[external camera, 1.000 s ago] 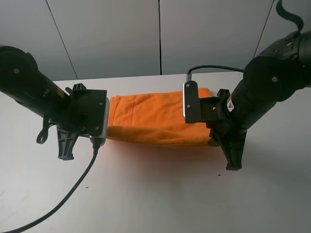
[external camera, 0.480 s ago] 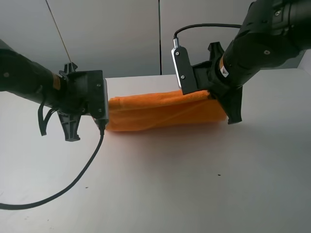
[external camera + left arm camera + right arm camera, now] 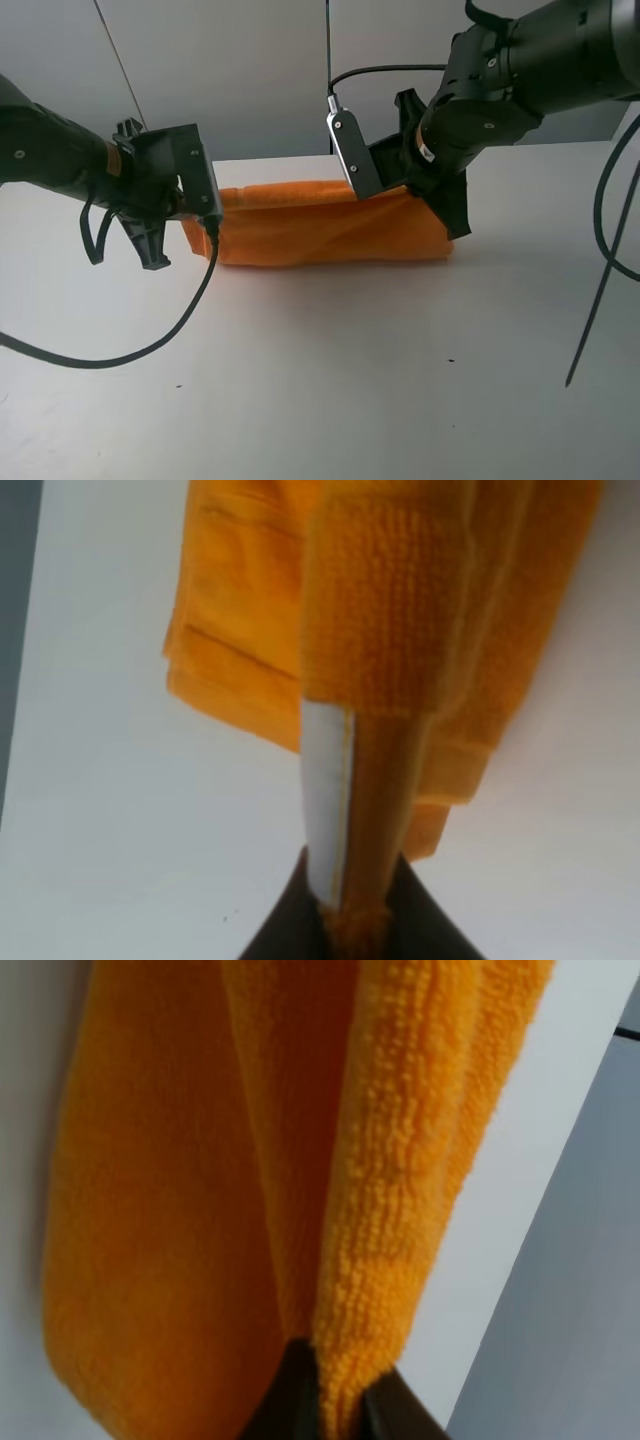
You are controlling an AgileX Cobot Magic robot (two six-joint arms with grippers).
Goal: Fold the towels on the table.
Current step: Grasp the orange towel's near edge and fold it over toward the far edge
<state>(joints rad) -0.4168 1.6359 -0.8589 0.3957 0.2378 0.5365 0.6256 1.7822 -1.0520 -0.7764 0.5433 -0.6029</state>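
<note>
The orange towel [image 3: 320, 230], doubled over on the far part of the table [image 3: 330, 390], is pinched at both ends by the closed left gripper [image 3: 350, 915] and right gripper [image 3: 335, 1390], and if it is stretched unevenly, one end could be pulled free.

Towel [image 3: 320, 225] sits twd the far edge of the table [image 3: 330, 400], approx mid-width, stretched L-R parallel to that edge. L gripper [image 3: 155, 255] is at the towel's L end, R gripper [image 3: 458, 222] at its R end, each w/ towel cloth between its jaws. Towel's lower fold rests on the table; upper edge runs btwn the grippers. Cable [image 3: 150, 345] drops from the L arm onto the table's front-L area. Wall [image 3: 250, 80] stands behind the far edge.
</note>
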